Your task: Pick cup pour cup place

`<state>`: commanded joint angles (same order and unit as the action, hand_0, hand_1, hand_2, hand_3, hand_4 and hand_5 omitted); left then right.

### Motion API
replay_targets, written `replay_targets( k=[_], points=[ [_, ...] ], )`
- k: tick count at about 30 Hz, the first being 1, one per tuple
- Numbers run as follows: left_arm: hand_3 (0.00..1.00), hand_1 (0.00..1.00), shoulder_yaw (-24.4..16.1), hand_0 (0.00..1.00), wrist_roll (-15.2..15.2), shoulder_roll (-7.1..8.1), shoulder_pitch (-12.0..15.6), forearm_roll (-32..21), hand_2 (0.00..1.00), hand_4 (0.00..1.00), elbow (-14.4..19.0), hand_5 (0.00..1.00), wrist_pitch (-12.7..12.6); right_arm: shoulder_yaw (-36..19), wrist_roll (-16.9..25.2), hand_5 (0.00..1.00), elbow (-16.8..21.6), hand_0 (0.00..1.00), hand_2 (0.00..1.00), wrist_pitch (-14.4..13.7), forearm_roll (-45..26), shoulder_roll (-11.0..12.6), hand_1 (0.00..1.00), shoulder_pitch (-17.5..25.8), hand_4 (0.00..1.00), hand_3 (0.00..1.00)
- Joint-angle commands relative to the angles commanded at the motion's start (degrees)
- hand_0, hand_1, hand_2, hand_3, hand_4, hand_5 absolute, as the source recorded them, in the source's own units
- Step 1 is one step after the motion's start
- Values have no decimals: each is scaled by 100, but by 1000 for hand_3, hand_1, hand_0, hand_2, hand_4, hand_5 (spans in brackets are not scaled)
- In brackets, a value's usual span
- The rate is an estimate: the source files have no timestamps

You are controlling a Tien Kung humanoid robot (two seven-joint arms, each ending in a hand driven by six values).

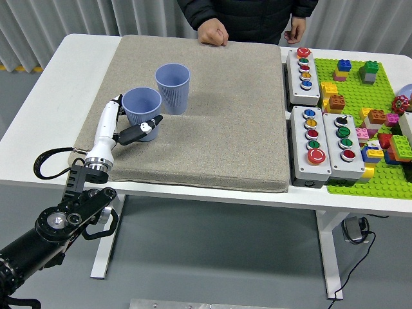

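Two cups, the nearer cup [141, 105] and the farther cup [172, 87], are pale lavender-blue, the farther one finely ribbed. The mat [212, 116] under them is beige-grey felt on a white worktop [38, 122]. The left robot hand [132, 125] is white with black fingertips. The button boxes [320, 132] are grey with red, green, yellow and blue buttons. The baseplate [360, 87] is lime green, carrying multicoloured bricks. The person's sleeve [193, 9] is black.

No readable text, labels, brands or numbers anywhere. Button boxes [311, 145] show coloured buttons only; any markings too small to read. Cups [172, 87] plain.
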<state>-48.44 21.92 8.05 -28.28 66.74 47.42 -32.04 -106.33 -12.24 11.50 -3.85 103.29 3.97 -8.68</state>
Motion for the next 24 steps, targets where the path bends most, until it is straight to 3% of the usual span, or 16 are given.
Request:
replay_targets(
  k=[6,7,18,19,24],
  points=[
    [621,555,-47,553,-2,-8,51,43,606,867,20,295,93,-11,-5,337,3,699,678,0,16,-6,710,7,78,640],
    [650,573,-52,570,-3,-7,56,50,669,879,23,318,99,-13,-5,337,3,700,678,0,19,-7,710,7,76,639],
    [688,593,-179,579,-27,10,77,240,699,900,75,349,272,1,-17,336,7,700,678,-4,-7,-13,710,1,76,639],
    [788,645,-185,612,-28,9,78,246,777,959,78,431,279,0,-19,335,8,699,678,-4,-7,-13,708,1,74,639],
    [788,645,-213,612,-35,7,88,294,777,959,82,431,313,-3,-19,335,7,699,678,0,7,-14,708,13,74,639]
  ],
)
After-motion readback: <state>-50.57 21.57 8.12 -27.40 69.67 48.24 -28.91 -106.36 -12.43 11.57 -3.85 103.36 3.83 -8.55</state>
